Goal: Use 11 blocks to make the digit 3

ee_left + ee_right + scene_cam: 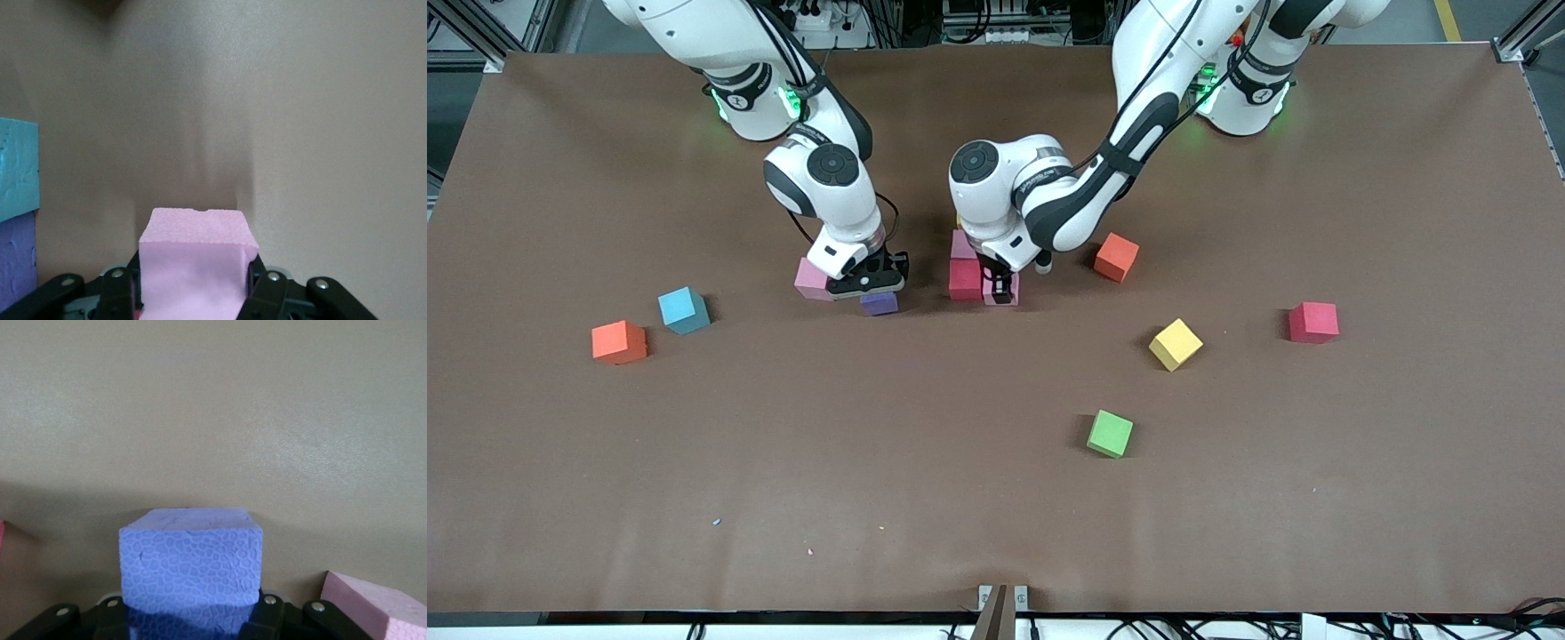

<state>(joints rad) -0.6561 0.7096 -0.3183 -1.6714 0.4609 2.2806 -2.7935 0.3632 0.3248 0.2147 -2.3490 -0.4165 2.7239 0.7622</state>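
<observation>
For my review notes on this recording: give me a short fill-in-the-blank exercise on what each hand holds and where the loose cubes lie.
1. The left hand is shut on a small matte ___ cube.
2. The right hand is shut on a ___ cube.
3. The cube nearest the front camera is ___.
4. The blue cube sits beside an ___ cube.

Missing words: pink; purple; green; orange

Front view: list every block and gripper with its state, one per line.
left gripper: shut on pink block
right gripper: shut on purple block
red block: resting beside the held pink one
green block: loose, alone
yellow block: loose, turned askew
blue block: loose
</observation>
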